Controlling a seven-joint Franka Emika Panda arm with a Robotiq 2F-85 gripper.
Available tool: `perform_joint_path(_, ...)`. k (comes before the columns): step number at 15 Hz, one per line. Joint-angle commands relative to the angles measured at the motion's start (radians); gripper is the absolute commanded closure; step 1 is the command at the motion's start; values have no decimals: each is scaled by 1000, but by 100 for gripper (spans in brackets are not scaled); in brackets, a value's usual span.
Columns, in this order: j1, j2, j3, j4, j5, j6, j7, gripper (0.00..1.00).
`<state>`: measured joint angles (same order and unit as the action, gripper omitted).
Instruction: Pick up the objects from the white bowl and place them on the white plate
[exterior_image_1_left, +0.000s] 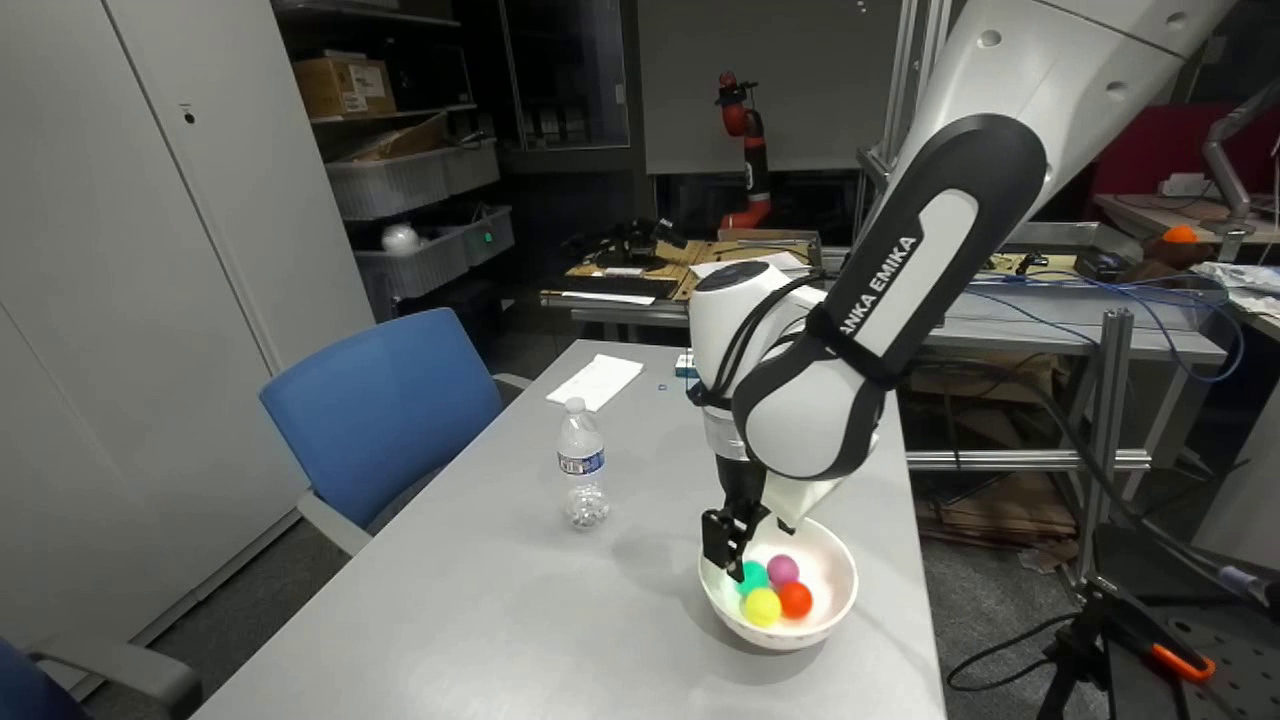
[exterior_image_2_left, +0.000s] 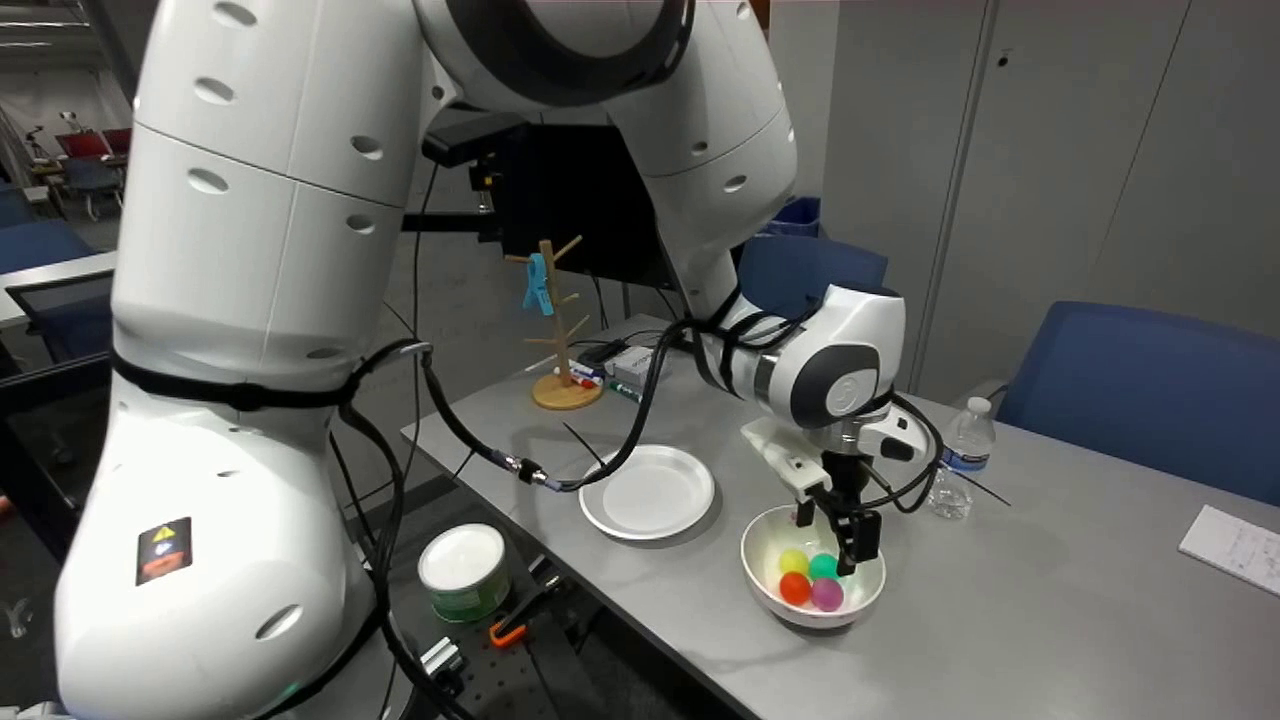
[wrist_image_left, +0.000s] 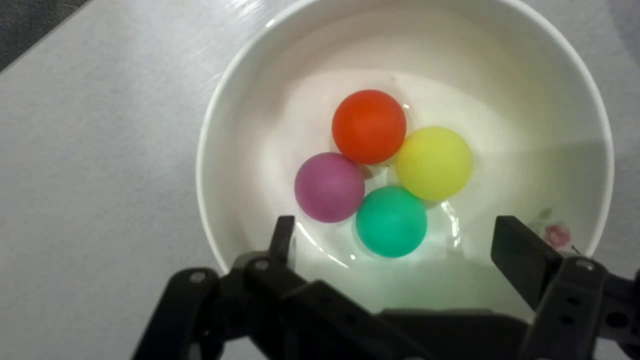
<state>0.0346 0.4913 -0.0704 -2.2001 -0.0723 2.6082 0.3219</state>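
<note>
The white bowl (exterior_image_1_left: 730, 618) sits on the grey table and shows in both exterior views (exterior_image_2_left: 757, 585) and the wrist view (wrist_image_left: 240, 130). Inside it a red ball (wrist_image_left: 369, 126), a yellow ball (wrist_image_left: 434, 163), a purple ball (wrist_image_left: 329, 187) and a green ball (wrist_image_left: 391, 221) lie clustered on the bottom. My gripper (wrist_image_left: 395, 222) is open and empty over the bowl, pointing down, its fingertips wide apart on either side of the green ball's near edge. It also shows in both exterior views (exterior_image_1_left: 762, 548) (exterior_image_2_left: 826, 542). The white plate (exterior_image_2_left: 648, 492) lies on the table, empty, beside the bowl.
A clear water bottle (exterior_image_1_left: 582, 470) stands near the bowl, also in an exterior view (exterior_image_2_left: 965, 450). A white paper (exterior_image_1_left: 597, 382) lies farther off. A wooden peg stand (exterior_image_2_left: 560, 340) with markers is beyond the plate. My arm's cable (exterior_image_2_left: 625, 455) hangs over the plate's edge.
</note>
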Motion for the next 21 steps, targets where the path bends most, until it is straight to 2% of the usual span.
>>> perform_joint_path(1,24,55,-36,37,-14,32,-8,0)
perform_joint_path(10,30,130,-55,99,-12,37,-13,0)
perform_joint_path(21,29,173,-29,149,10,34,-35,0)
